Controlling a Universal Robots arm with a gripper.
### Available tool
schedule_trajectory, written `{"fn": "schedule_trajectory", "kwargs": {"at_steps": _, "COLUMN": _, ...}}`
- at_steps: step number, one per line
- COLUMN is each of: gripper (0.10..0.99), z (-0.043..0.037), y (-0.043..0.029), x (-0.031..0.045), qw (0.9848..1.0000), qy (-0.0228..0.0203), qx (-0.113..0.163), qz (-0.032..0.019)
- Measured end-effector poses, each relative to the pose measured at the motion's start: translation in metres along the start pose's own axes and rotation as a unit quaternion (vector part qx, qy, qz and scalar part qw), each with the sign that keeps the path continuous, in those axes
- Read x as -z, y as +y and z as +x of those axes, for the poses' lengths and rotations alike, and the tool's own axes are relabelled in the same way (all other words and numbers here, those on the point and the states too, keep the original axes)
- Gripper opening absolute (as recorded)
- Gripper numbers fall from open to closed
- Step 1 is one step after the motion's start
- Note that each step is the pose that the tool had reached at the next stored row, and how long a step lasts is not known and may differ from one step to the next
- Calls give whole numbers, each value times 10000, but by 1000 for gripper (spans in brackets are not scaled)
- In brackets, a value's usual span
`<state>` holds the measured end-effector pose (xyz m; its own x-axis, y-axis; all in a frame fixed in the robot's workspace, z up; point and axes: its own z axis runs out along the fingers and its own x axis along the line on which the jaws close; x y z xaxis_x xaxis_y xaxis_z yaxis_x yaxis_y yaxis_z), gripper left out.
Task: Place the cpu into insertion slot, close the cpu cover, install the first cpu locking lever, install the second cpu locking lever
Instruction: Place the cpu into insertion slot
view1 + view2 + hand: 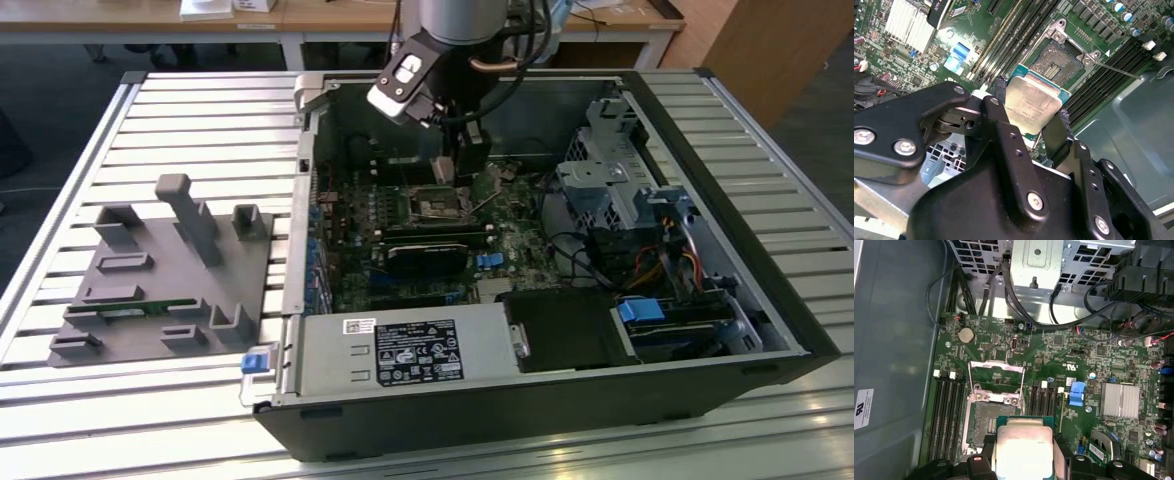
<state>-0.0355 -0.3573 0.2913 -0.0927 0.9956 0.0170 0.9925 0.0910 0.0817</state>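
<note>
My gripper is shut on the cpu, a flat silver-grey square chip on a green base, with one black finger against each of two opposite edges. The chip hangs level several centimetres above the green board, partly over one edge of the insertion slot. The slot's dark contact field lies bare. The cpu cover is swung open and stands beyond the slot. A thin metal locking lever sticks out sideways from the socket. In the exterior view the gripper reaches down into the open computer case over the slot.
Memory slots flank the socket on both sides. A ribbed heat sink and a black card sit nearby. Cables and a drive cage crowd the exterior view's right. A grey fixture lies outside the case, with the power supply in front.
</note>
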Motion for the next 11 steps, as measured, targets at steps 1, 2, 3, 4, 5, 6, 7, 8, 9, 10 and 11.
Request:
{"fn": "schedule_trajectory", "kwargs": {"at_steps": 1, "gripper": 537, "z": 0, "y": 0, "x": -3, "qw": 10000, "qy": 0, "qx": 0, "qz": 0}}
{"fn": "schedule_trajectory", "kwargs": {"at_steps": 2, "gripper": 537, "z": 0, "y": 0, "x": -5, "qw": 10000, "qy": 0, "qx": 0, "qz": 0}}
{"fn": "schedule_trajectory", "kwargs": {"at_steps": 3, "gripper": 537, "z": 0, "y": -1, "x": -8, "qw": 10000, "qy": 0, "qx": 0, "qz": 0}}
{"fn": "schedule_trajectory", "kwargs": {"at_steps": 4, "gripper": 537, "z": 0, "y": -1, "x": -10, "qw": 10000, "qy": 0, "qx": 0, "qz": 0}}
{"fn": "schedule_trajectory", "kwargs": {"at_steps": 5, "gripper": 537, "z": 0, "y": -1, "x": -12, "qw": 10000, "qy": 0, "qx": 0, "qz": 0}}
{"fn": "schedule_trajectory", "kwargs": {"at_steps": 6, "gripper": 537, "z": 0, "y": -1, "x": -15, "qw": 10000, "qy": 0, "qx": 0, "qz": 0}}
{"fn": "schedule_trajectory", "kwargs": {"at_steps": 7, "gripper": 537, "z": 0, "y": -1, "x": -18, "qw": 10000, "qy": 0, "qx": 0, "qz": 0}}
{"fn": "schedule_trajectory", "kwargs": {"at_steps": 8, "gripper": 537, "z": 0, "y": -2, "x": -21, "qw": 10000, "qy": 0, "qx": 0, "qz": 0}}
{"fn": "schedule_trajectory", "kwargs": {"at_steps": 9, "gripper": 537, "z": 0, "y": -2, "x": -23, "qw": 10000, "qy": 0, "qx": 0, "qz": 0}}
{"fn": "schedule_trajectory", "kwargs": {"at_steps": 10, "gripper": 537, "z": 0, "y": -2, "x": -27, "qw": 10000, "qy": 0, "qx": 0, "qz": 0}}
{"fn": "schedule_trajectory", "kwargs": {"at_steps": 11, "gripper": 537, "z": -1, "y": -2, "x": -30, "qw": 10000, "qy": 0, "qx": 0, "qz": 0}}
